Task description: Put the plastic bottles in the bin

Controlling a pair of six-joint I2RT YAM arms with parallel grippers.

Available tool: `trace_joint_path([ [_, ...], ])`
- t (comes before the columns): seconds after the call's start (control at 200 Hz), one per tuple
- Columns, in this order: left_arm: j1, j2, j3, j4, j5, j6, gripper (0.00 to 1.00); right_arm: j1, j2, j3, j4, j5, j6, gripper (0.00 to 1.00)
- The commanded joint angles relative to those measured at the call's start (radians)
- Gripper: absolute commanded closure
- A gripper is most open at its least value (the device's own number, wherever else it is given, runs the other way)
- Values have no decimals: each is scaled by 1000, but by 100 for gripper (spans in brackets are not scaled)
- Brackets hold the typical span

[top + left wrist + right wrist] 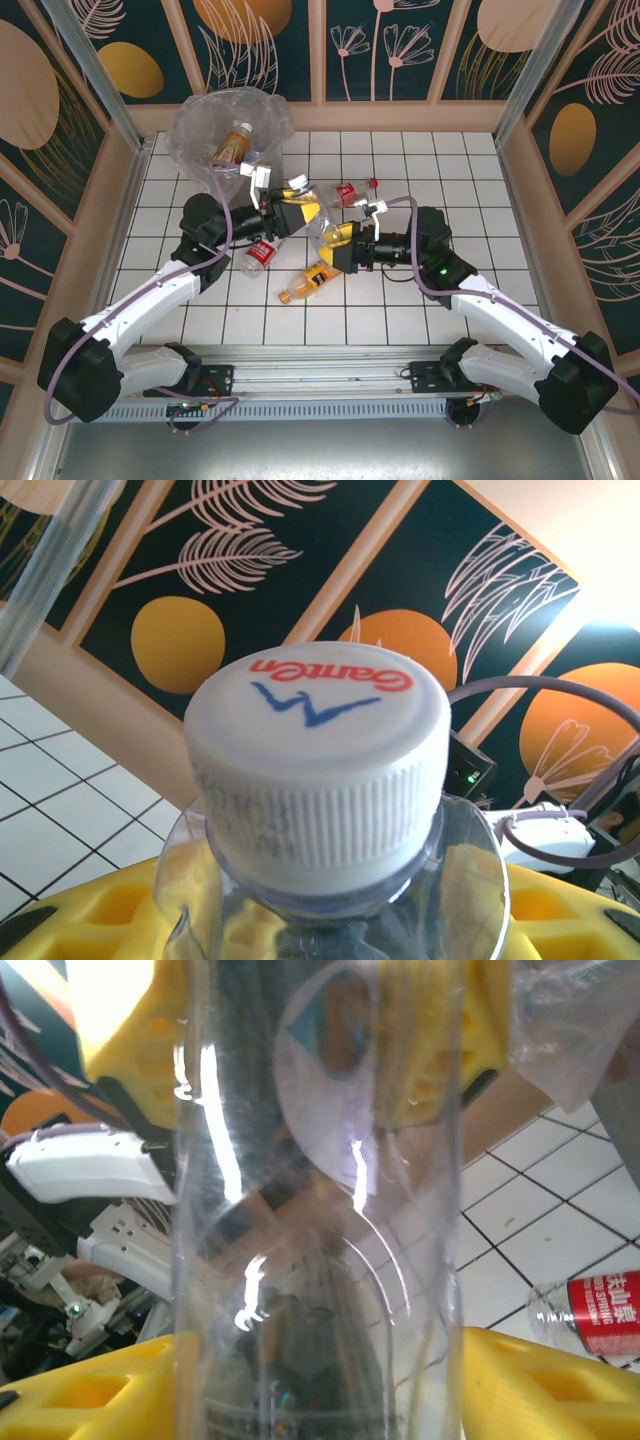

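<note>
One clear plastic bottle [318, 218] hangs between both grippers above the middle of the table. My left gripper [298, 207] is shut on its neck end; its white cap [320, 770] rises between the yellow fingers [80, 915]. My right gripper [338, 243] stands open around the bottle's body [320, 1260], one yellow finger [545, 1380] at each side. The grey bin [190, 135] with its crinkled clear bag stands at the far left, an orange-labelled bottle [233, 143] inside. More bottles lie on the tiles: a red-labelled one [262, 253], an orange one [308, 283], and another red-labelled one [345, 193].
A red-capped bottle [373, 182] lies beyond the grippers. Wooden walls close off the white tiled table on three sides. The bin's bag [580, 1020] hangs near the held bottle. A red-labelled bottle [600, 1315] lies low at the right of the right wrist view.
</note>
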Motion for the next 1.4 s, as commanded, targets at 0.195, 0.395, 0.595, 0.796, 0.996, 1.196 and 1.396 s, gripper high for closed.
trace_joint_path([
  [0.195,-4,-88,167,-399,-202,215,49,-6,-128,91,-317,268,-184,3],
  [0.395,-4,-78,329,-652,-346,351,48,-7,-246,90,-402,400,-300,1],
  [0.595,-3,-12,514,-907,-542,512,47,-7,-398,29,-385,421,-421,1],
  [0.796,-2,72,685,-1083,-763,651,47,-7,-506,-3,-393,419,-479,1],
  [0.996,-2,190,881,-1202,-987,769,47,-7,-596,-46,-387,443,-512,1],
  [1.196,1,342,1050,-1264,-1249,947,47,-7,-598,-52,-401,448,-528,1],
  [1.396,48,466,1138,-1255,-1352,1062,48,-7,-597,-52,-406,452,-530,1],
])
